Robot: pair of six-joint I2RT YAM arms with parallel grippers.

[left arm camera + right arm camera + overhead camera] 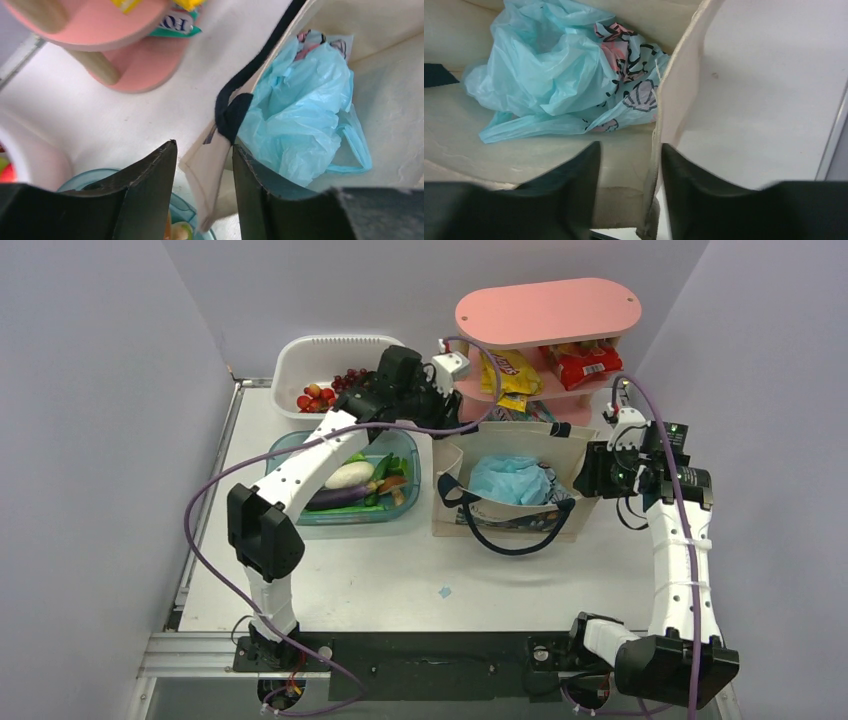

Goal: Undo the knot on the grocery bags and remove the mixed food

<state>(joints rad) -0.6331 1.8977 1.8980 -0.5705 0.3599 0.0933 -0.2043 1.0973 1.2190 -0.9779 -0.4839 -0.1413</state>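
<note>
While the beige canvas tote (565,445) stands open at the middle of the table (400,585), the light blue plastic bag (510,480) is found lying crumpled inside it. Pinkish and black print is noted on one side of the bag. The knot cannot be singled out among the folds; only a loose blue loop is seen at the bag's edge in the left wrist view.

The fingers of the left gripper (204,146) are held apart, with the tote's left rim and the root of a navy handle (234,114) lying between them; firm contact cannot be confirmed. The fingers of the right gripper (630,145) are likewise spread, the tote's right wall passing between them close to one finger, with nothing clamped.

A clear teal tub (405,512) is recorded just beside the tote on its left, under the left arm, holding a purple eggplant (340,497) and a white oval vegetable (348,476). A white slotted basket (300,358) with dark grapes (350,378) is set behind the tub. Behind the tote, a pink shelf (545,310) is seen carrying yellow packets (512,368) and red packets (585,362).
</note>
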